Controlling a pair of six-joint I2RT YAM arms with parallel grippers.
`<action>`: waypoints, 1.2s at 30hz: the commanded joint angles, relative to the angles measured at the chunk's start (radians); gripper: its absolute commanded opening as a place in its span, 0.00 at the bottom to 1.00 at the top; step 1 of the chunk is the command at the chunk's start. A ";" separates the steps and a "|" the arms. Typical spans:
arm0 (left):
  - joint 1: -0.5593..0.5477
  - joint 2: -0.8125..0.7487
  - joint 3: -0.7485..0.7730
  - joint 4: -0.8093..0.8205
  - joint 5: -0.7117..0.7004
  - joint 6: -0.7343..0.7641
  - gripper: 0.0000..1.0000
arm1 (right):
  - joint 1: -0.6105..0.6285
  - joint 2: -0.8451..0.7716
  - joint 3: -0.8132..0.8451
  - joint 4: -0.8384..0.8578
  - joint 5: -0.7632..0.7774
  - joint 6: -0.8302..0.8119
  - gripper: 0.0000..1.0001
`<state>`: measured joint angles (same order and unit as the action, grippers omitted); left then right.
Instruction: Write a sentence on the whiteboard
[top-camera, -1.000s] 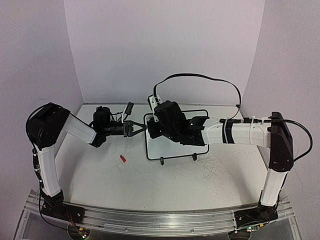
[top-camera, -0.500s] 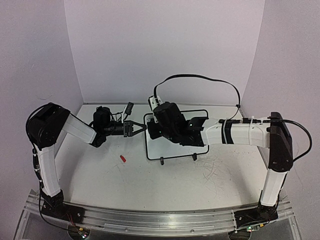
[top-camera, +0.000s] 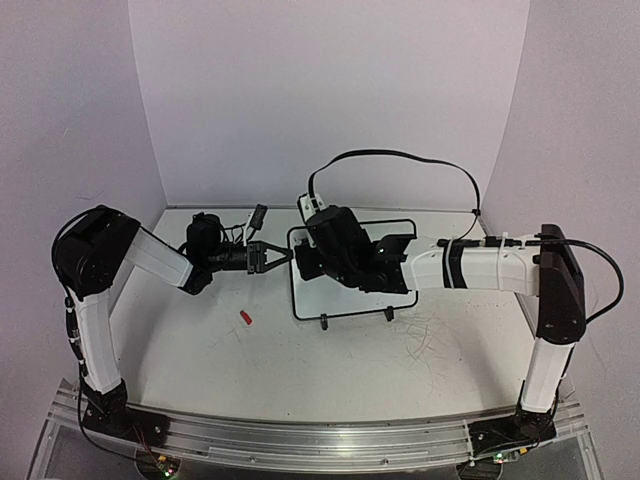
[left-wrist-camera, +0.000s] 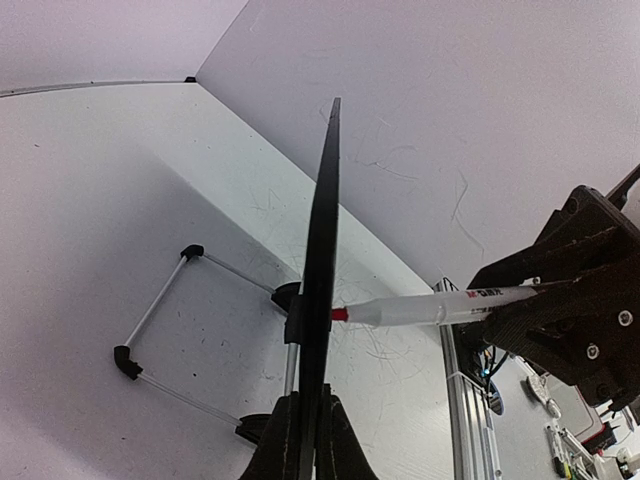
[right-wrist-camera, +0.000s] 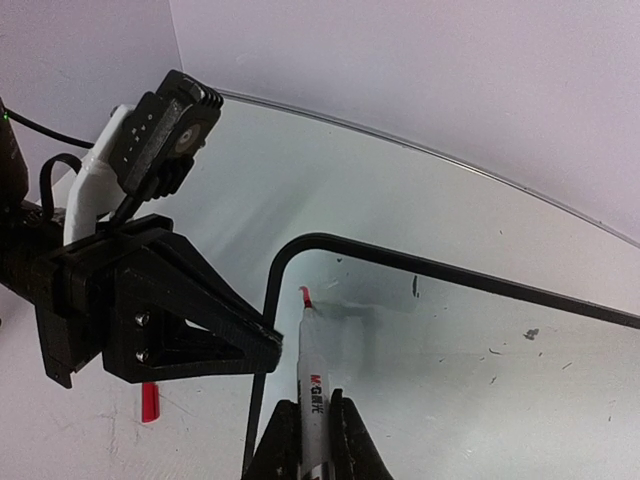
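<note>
I have the whiteboard propped up near the middle of the table. My left gripper pinches the board's 9 o'clock edge. My right gripper is clamped on a red marker, whose tip rests against the board face near its 10 o'clock corner. A red cap lies apart, at the board's 8 o'clock.

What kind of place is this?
Probably a robot lab test booth. A left arm and right arm are bolted to a metal rail, plain walls box in a scuffed table, and a small whiteboard stands there.
</note>
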<state>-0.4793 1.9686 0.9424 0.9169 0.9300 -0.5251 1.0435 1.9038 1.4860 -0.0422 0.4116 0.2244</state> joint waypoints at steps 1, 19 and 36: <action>-0.002 -0.041 0.002 0.030 0.014 -0.018 0.00 | -0.001 0.004 0.017 -0.025 0.032 0.024 0.00; -0.004 -0.039 0.003 0.030 0.015 -0.022 0.00 | 0.000 -0.034 -0.038 -0.040 0.032 0.065 0.00; -0.004 -0.037 0.005 0.031 0.015 -0.025 0.00 | -0.011 -0.117 -0.087 0.033 -0.012 0.052 0.00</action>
<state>-0.4797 1.9686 0.9421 0.9173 0.9215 -0.5282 1.0445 1.8353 1.4040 -0.0534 0.4015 0.2745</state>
